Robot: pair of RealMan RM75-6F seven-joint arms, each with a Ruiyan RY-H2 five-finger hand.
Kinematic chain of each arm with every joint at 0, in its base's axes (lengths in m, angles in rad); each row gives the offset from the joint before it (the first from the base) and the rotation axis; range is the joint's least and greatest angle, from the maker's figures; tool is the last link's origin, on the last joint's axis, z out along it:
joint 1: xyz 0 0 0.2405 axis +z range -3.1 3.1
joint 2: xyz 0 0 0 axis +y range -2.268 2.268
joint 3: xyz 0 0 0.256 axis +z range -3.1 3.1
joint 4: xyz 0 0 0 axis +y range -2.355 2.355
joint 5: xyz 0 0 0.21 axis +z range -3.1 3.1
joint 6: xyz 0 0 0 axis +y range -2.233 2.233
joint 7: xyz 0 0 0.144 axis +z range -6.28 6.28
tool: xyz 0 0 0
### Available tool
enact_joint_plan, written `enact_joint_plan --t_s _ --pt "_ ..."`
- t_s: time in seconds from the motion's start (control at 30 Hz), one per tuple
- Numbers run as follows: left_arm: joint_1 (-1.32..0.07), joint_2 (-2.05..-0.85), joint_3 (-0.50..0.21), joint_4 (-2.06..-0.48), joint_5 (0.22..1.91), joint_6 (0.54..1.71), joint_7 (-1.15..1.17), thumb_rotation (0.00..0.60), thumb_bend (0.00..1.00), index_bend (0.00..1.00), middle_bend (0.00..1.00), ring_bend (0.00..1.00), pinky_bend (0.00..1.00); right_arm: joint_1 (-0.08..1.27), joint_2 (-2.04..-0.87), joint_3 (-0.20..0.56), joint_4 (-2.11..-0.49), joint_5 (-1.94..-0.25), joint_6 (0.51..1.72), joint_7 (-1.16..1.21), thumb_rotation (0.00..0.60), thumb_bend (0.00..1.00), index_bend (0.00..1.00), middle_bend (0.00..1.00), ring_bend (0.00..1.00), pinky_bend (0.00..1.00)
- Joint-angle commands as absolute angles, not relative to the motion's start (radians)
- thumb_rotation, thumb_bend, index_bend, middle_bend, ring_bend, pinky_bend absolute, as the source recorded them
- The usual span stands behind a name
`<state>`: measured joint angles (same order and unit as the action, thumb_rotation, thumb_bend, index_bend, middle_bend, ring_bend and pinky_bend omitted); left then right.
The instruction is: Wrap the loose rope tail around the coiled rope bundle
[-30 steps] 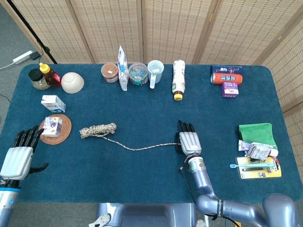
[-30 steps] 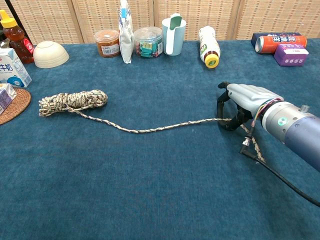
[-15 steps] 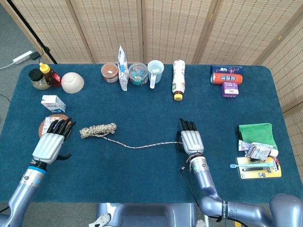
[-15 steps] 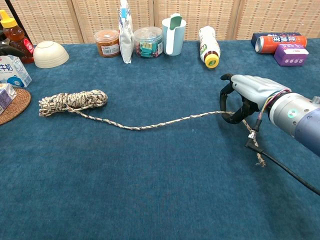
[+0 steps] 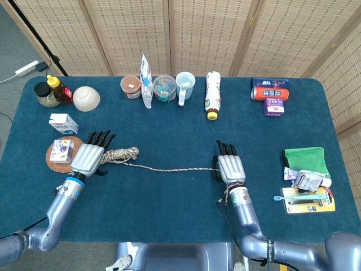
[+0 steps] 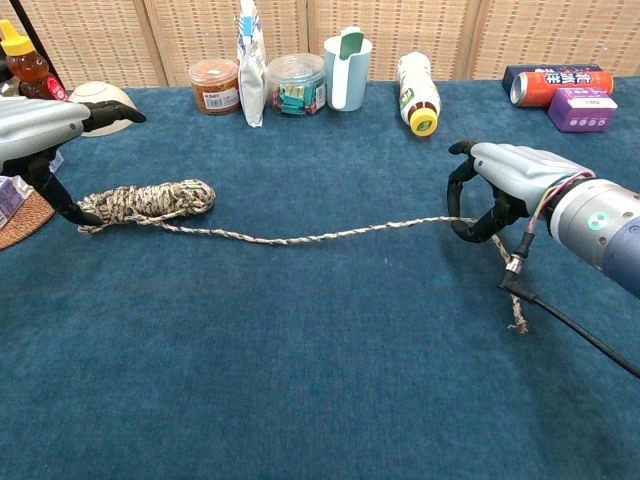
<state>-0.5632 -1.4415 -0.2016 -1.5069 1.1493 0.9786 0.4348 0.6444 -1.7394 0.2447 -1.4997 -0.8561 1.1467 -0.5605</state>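
Note:
The coiled rope bundle (image 5: 123,153) (image 6: 150,198) lies at the left-centre of the blue table. Its loose tail (image 5: 175,169) (image 6: 320,237) runs right, nearly straight and slightly raised, into my right hand (image 5: 230,167) (image 6: 510,175). That hand grips it with curled fingers, and the frayed tail end (image 6: 518,318) hangs down to the cloth behind it. My left hand (image 5: 89,158) (image 6: 35,118) hovers over the bundle's left end with its fingers spread. Its thumb reaches down to that end, and it holds nothing.
A coaster (image 5: 54,160) with a small box, and a milk carton (image 5: 63,122), sit just left of my left hand. Bottles, a bowl (image 5: 86,97), jars, a mug (image 5: 185,84) and a can line the far edge. A green cloth (image 5: 304,158) and packets lie at the right.
My left hand has moved in from the table's left edge to the bundle's left end. My right hand has shifted slightly right and lifted, drawing the tail straighter.

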Motion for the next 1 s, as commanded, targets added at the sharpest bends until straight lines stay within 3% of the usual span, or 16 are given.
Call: enact_joint_plan --t_s 0.03,0.17,0.5,0.67,0.83,1.0 --pt "-0.589 -1.485 -0.196 -1.440 1.150 0.967 0.439 0.600 0.00 0.00 0.00 0.00 0.04 0.644 -1.736 0.245 -1.499 -0.856 1.146 -0.557 0.600 0.47 0.58 0.00 0.00 0.00" --pt "-0.613 -1.548 -0.185 -1.331 1.125 0.938 0.435 0.600 0.00 0.00 0.00 0.00 0.07 0.641 -1.733 0.244 -1.495 -0.850 1.144 -0.553 0.600 0.47 0.58 0.00 0.00 0.00" --pt "-0.639 -1.640 -0.158 -1.185 1.137 0.913 0.394 0.600 0.06 0.00 0.00 0.01 0.29 0.640 -1.728 0.240 -1.506 -0.848 1.147 -0.555 0.600 0.47 0.59 0.00 0.00 0.00" --pt "-0.643 -1.684 -0.154 -1.141 1.172 0.944 0.355 0.600 0.12 0.14 0.03 0.13 0.41 0.638 -1.724 0.236 -1.513 -0.848 1.152 -0.560 0.600 0.47 0.59 0.00 0.00 0.00" --pt "-0.644 -1.703 -0.149 -1.123 1.192 0.969 0.356 0.600 0.21 0.30 0.17 0.26 0.52 0.637 -1.721 0.233 -1.521 -0.852 1.156 -0.562 0.600 0.47 0.59 0.00 0.00 0.00" --pt "-0.644 -1.702 -0.150 -1.133 1.196 0.973 0.341 0.600 0.26 0.36 0.23 0.30 0.53 0.637 -1.718 0.230 -1.529 -0.855 1.160 -0.567 0.600 0.47 0.59 0.00 0.00 0.00"
